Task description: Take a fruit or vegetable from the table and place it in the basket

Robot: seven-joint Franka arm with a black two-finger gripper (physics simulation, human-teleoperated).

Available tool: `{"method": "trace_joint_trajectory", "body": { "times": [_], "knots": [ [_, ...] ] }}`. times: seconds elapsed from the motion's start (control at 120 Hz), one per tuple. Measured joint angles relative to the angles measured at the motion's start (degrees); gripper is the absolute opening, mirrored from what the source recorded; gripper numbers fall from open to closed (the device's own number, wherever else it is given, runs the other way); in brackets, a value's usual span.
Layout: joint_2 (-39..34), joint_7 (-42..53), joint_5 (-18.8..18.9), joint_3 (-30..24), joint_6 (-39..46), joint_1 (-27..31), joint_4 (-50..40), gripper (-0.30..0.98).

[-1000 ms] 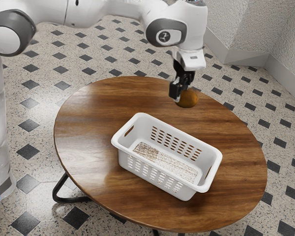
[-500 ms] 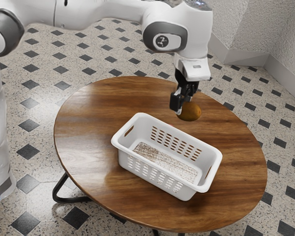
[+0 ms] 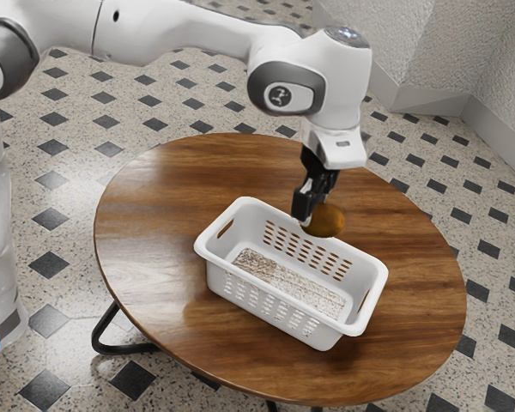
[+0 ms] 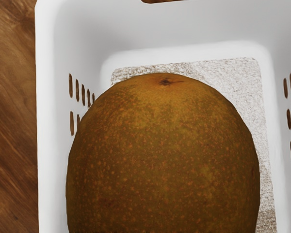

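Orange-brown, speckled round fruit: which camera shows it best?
Wrist view: the fruit looms large there, speckles and dark stem spot readable, though the picture's lower edge crops it. The exterior view shows it smaller, skin detail lost, but gives its position: held in the black two-finger claw above the white perforated plastic basket.

Wht arm [image 3: 180,30] here, dk gray joint rings, rounded casings, blk two-finger end effector [image 3: 313,206], blue lt strip on base [image 3: 2,330]!
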Motion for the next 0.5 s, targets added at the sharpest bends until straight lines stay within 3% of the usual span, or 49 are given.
{"method": "trace_joint_trajectory", "body": {
  "times": [0.5],
  "knots": [
    [2.5,-3.4,-1.4,-0.4,6.4,0.0,-5.6,0.21]
  ]
}}
